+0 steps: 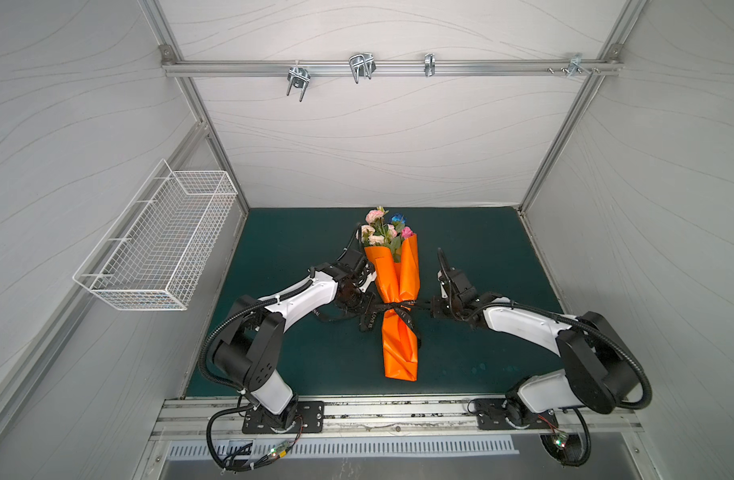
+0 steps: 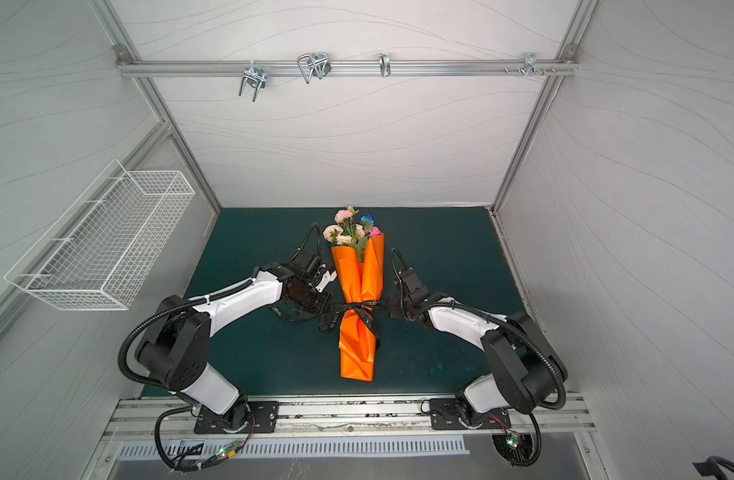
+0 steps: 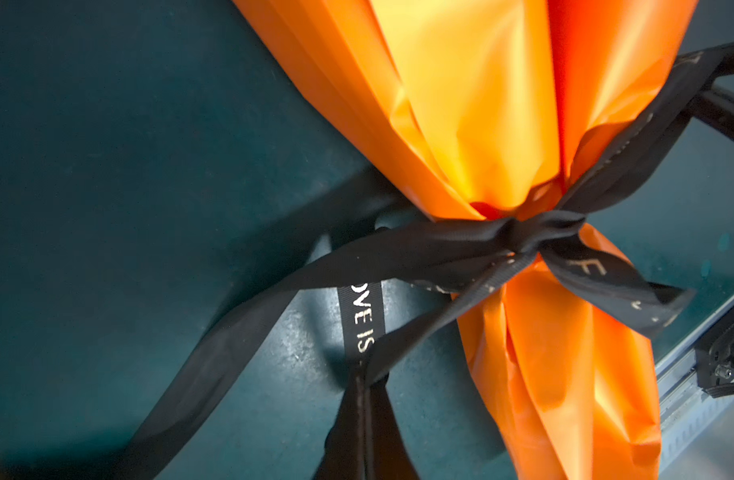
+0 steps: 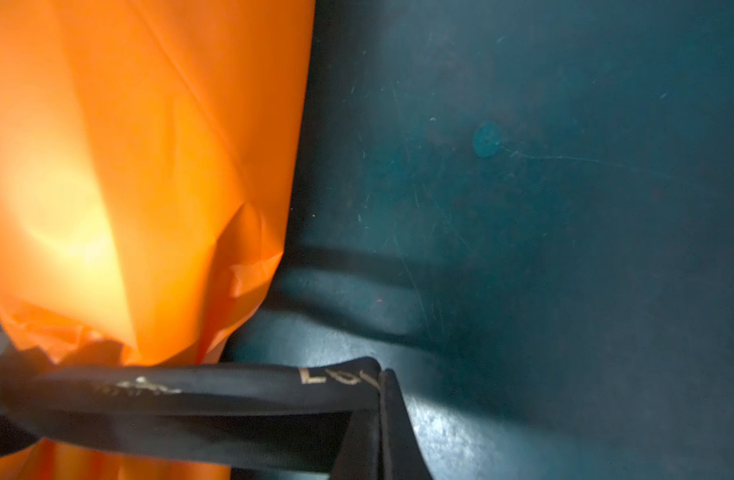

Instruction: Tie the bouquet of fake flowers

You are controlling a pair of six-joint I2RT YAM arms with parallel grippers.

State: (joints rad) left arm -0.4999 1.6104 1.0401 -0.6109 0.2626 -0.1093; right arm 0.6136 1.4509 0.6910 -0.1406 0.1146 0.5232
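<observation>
The bouquet of fake flowers [image 1: 381, 229] [image 2: 350, 232] lies on the green mat in both top views, its pink, cream and blue blooms pointing to the back. Orange wrapping paper [image 1: 400, 278] [image 3: 473, 124] [image 4: 128, 166] covers the stems. A black ribbon with white lettering [image 1: 398, 309] [image 2: 359, 309] is knotted [image 3: 531, 232] round the narrow waist of the wrap. My left gripper [image 1: 368, 315] [image 3: 363, 384] sits just left of the wrap, shut on a ribbon loop. My right gripper [image 1: 430, 310] [image 4: 380, 388] sits just right of it, shut on the other ribbon loop [image 4: 190, 390], which runs taut to the knot.
A white wire basket [image 1: 157, 245] hangs on the left wall. Metal hooks [image 1: 361, 68] hang from a rail on the back wall. A loose ribbon tail [image 1: 328, 318] trails under the left wrist. An aluminium rail [image 1: 398, 415] with both arm bases borders the mat's front edge.
</observation>
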